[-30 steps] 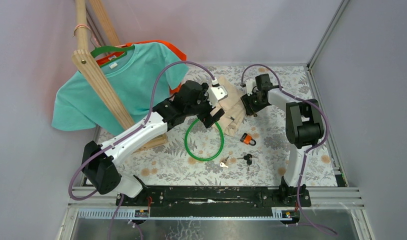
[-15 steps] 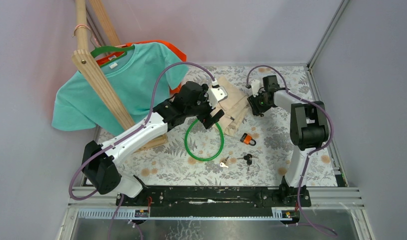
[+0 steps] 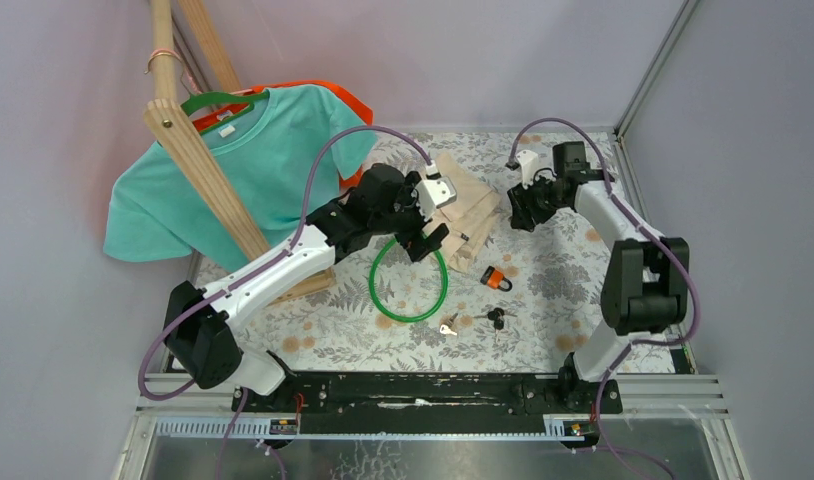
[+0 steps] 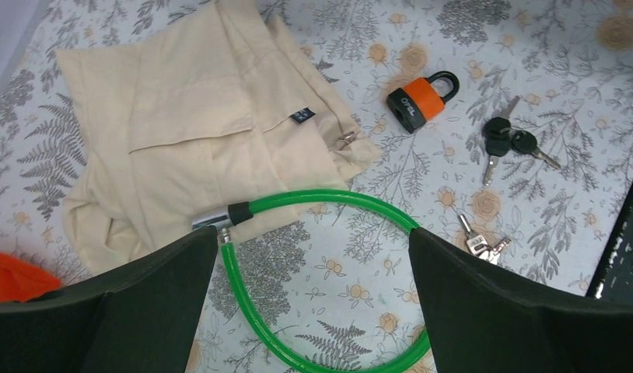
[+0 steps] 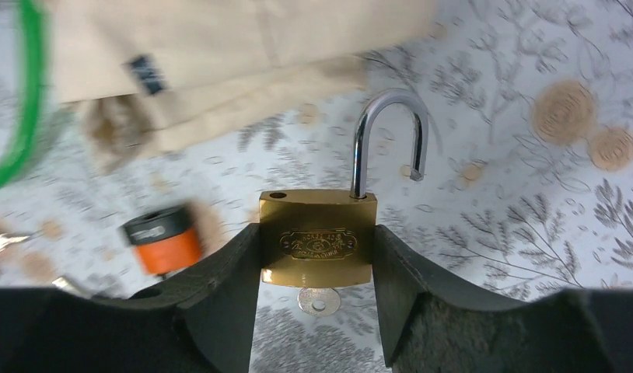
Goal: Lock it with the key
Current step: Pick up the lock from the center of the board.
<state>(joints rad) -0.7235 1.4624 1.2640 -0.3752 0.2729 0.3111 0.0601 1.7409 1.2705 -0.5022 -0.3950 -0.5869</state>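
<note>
From above, my right gripper [image 3: 532, 205] has swung off the cloth [image 3: 473, 212] toward the back right; the pick looks done. At the left wrist, my left gripper [image 4: 309, 249] stands wide apart over the green cable [image 4: 329, 200], holding nothing. At the right wrist, my jaws clamp the brass padlock [image 5: 317, 247]; its shackle [image 5: 387, 128] is open; the key [image 5: 319, 301] sits in its base.

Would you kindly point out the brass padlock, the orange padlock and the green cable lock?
Brass padlock [image 5: 317, 247]: right wrist view, engraved body.
Orange padlock [image 4: 419, 102]: left wrist view, orange body.
Green cable lock [image 4: 333, 195]: left wrist view, cable's upper arc.
</note>
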